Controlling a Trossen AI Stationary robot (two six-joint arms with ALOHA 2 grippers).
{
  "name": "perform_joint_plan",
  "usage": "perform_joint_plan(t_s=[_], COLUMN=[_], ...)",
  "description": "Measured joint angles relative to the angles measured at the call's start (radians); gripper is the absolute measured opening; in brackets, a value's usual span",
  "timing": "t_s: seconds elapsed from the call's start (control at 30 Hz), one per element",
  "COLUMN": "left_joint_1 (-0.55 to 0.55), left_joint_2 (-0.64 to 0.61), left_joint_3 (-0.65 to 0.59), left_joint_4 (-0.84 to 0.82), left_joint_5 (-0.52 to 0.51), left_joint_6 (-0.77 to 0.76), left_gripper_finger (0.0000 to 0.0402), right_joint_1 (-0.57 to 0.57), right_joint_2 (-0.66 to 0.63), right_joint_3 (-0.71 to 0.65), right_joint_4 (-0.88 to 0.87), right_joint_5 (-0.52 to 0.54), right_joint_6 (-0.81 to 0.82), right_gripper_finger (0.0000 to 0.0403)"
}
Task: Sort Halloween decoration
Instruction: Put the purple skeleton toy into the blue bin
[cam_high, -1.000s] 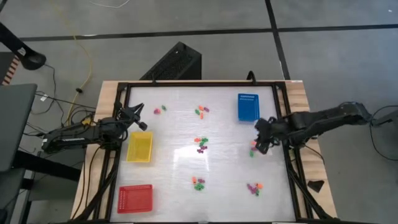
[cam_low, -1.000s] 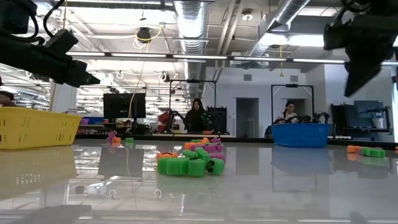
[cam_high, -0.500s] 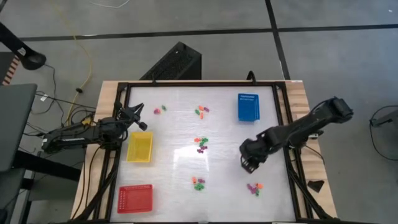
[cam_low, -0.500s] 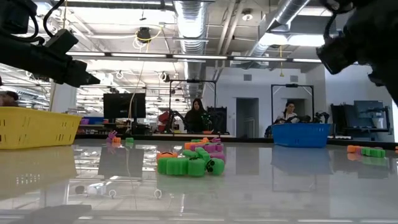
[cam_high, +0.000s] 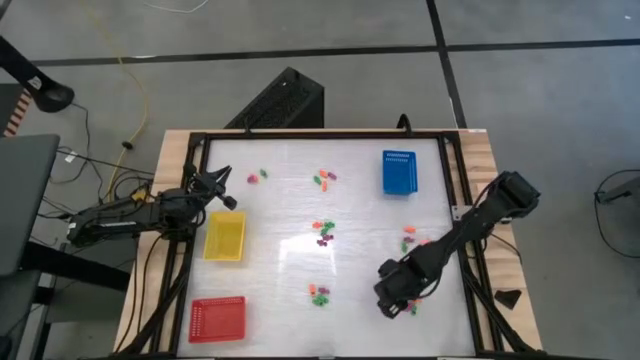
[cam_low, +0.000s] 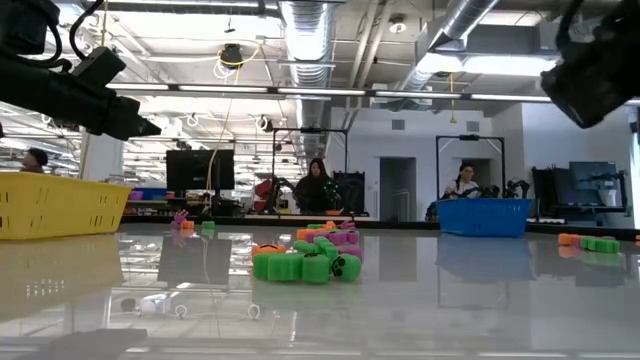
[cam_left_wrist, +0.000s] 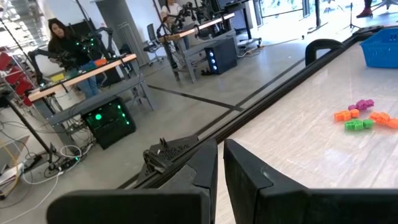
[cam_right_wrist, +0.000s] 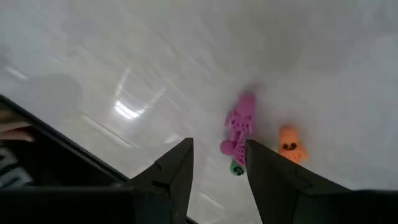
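The Halloween decoration lies in small orange, green and purple clusters on the white table: a back-left one (cam_high: 258, 176), a back-middle one (cam_high: 324, 178), a centre one (cam_high: 322, 232), a front one (cam_high: 318, 294) and a right one (cam_high: 410, 238). My right gripper (cam_high: 392, 297) hangs open over the front-right cluster (cam_high: 411, 306). In its wrist view a purple piece (cam_right_wrist: 239, 127), an orange piece (cam_right_wrist: 290, 144) and a green one (cam_right_wrist: 236, 168) lie on the table just past the spread fingers (cam_right_wrist: 180, 163). My left gripper (cam_high: 222, 189) is shut and holds nothing, waiting at the left edge beside the yellow tray (cam_high: 224, 236).
A blue tray (cam_high: 398, 172) stands at the back right and a red tray (cam_high: 217, 319) at the front left. A black frame (cam_high: 460, 200) runs around the table. People sit at desks in the room beyond (cam_low: 318, 186).
My right arm has swung from the right cluster toward the table's front, and its gripper now hangs over the front-right cluster. The left arm has not moved.
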Motion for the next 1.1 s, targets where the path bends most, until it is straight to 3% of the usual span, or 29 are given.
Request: perform_joint_plan(t_s=[0.57, 0.9, 1.1], left_joint_1=[0.000, 0.000, 0.000], left_joint_2=[0.000, 0.000, 0.000], left_joint_3=[0.000, 0.000, 0.000], left_joint_4=[0.000, 0.000, 0.000], left_joint_5=[0.000, 0.000, 0.000], left_joint_6=[0.000, 0.000, 0.000], left_gripper_finger=[0.0018, 0.0018, 0.0018], right_joint_1=[-0.004, -0.003, -0.003], right_joint_2=[0.199, 0.136, 0.115], right_joint_3=[0.133, 0.133, 0.133], right_joint_4=[-0.050, -0.039, -0.123], right_joint_5=[-0.002, -0.003, -0.003], right_joint_6=[0.036, 0.036, 0.036], right_gripper_finger=[0.0175, 0.0175, 0.0175])
